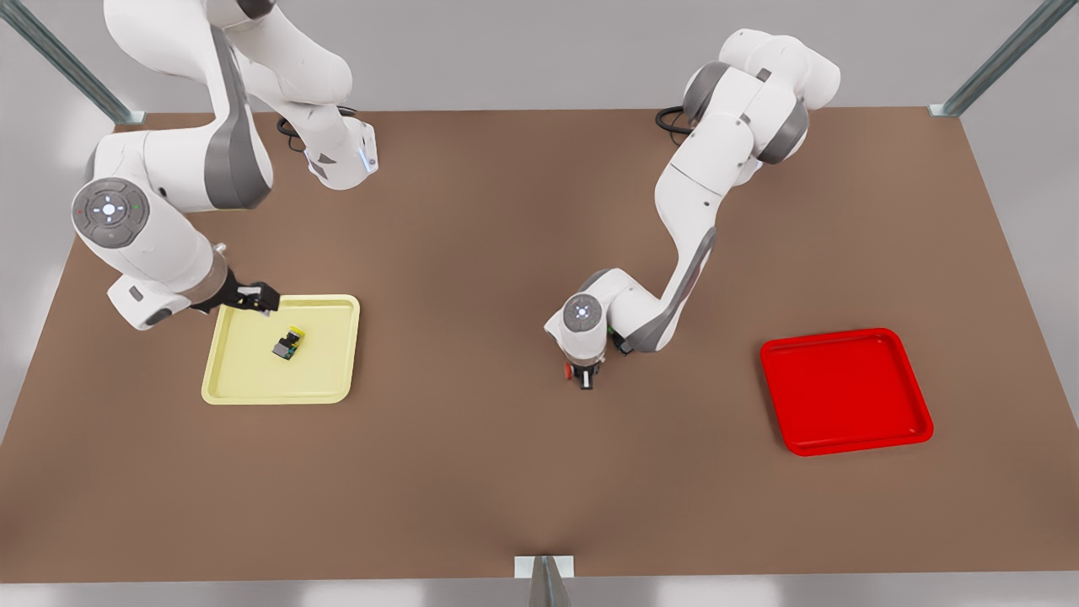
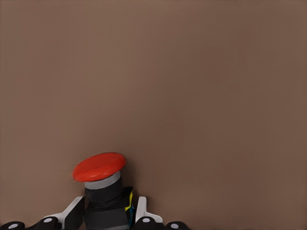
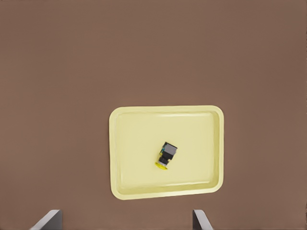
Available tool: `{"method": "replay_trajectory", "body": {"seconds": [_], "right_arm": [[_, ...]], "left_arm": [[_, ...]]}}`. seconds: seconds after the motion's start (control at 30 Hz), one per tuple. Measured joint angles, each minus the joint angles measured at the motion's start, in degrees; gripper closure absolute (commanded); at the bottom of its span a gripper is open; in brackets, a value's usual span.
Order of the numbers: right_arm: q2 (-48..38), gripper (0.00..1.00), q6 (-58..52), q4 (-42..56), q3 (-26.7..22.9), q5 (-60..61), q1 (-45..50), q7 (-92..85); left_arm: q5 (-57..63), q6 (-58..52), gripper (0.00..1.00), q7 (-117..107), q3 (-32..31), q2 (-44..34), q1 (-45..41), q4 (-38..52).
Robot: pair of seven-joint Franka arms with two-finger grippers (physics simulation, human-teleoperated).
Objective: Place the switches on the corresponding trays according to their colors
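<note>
I see left gripper [image 2: 108, 218] pinching red switch [image 2: 100, 167] on table [image 1: 472, 253]; right gripper [image 1: 257, 297] spread over yellow tray [image 3: 120, 143], yellow switch [image 3: 166, 155] inside.

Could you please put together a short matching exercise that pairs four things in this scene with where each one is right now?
Things:
1. yellow switch
2. red switch
3. red tray
4. right gripper

Places:
A. empty, at the front view's right
B. open, over the yellow tray's corner
C. between the left gripper's fingers
D. lying in the yellow tray

Pairs: 1-D, 2-C, 3-A, 4-B
</note>
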Motion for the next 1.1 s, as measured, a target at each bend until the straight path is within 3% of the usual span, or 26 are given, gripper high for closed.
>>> {"method": "replay_trajectory", "body": {"seconds": [0.1, 0.2, 0.5, 0.67, 0.87, 0.93, 1.1], "right_arm": [[0.08, 0.00, 0.04, 0.01, 0.00, -0.01, -0.22, 0.00], [0.09, 0.00, 0.12, 0.00, -0.09, 0.00, -0.23, 0.00], [0.10, 0.00, 0.57, -0.08, -0.09, 0.00, -0.26, 0.00], [0.16, 0.00, 0.57, -0.17, -0.09, 0.00, -0.25, 0.00], [0.09, 0.00, 0.48, -0.17, -0.18, 0.00, -0.35, 0.00], [0.09, 0.00, 0.31, -0.17, -0.18, 0.00, -0.33, 0.00], [0.00, 0.00, 0.39, -0.26, -0.17, 0.26, -0.69, 0.09]], "left_arm": [[-0.42, -0.15, 0.45, -0.07, -0.03, -0.09, 0.02, 0.07], [-0.61, -0.22, 0.58, -0.07, 0.02, -0.18, 0.09, 0.09], [2.96, -1.19, 0.57, -0.37, -0.06, -2.01, 0.22, 0.01], [3.86, -8.44, 0.56, 0.26, -0.72, -10.45, 2.33, -1.74], [2.63, -10.78, 0.55, 1.52, -11.98, -21.92, 23.44, -13.13], [2.36, -10.72, 0.55, 4.24, -12.03, -25.39, 30.40, -16.95], [1.50, -10.83, 0.55, 15.41, -11.98, -25.76, 46.78, -17.66]]}}
